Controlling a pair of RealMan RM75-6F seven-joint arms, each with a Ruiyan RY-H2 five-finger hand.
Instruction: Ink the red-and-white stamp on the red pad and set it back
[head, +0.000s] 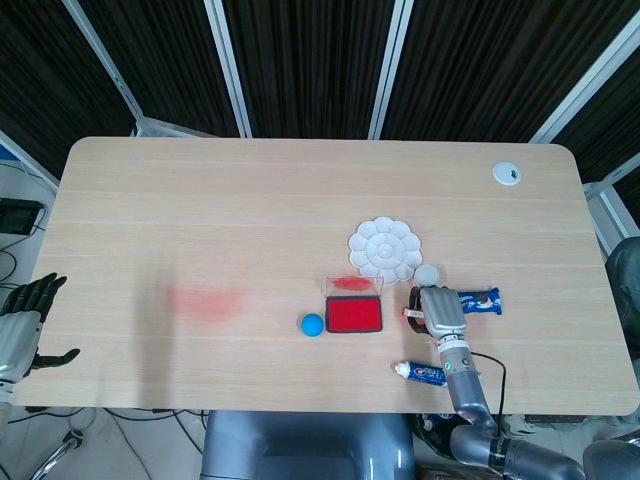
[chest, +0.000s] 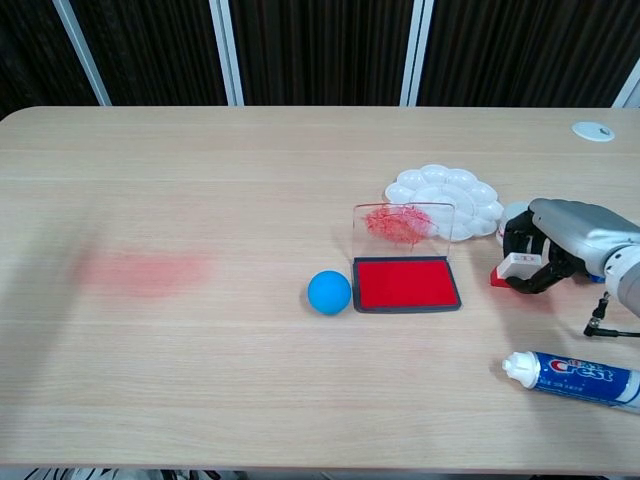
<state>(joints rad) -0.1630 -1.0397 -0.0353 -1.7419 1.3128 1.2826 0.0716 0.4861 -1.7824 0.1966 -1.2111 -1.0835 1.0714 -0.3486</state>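
Fingers of right hand (chest: 565, 245) grasp stamp (chest: 510, 266) right of red pad (chest: 406, 284), apart.

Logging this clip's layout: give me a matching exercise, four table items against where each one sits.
Items:
1. stamp
2. blue ball
3. toothpaste tube
4. white palette

Places:
A. just left of the red ink pad
B. behind the pad's raised lid
C. in the right robot hand
D. near table edge, right side

Pairs: 1-C, 2-A, 3-D, 4-B
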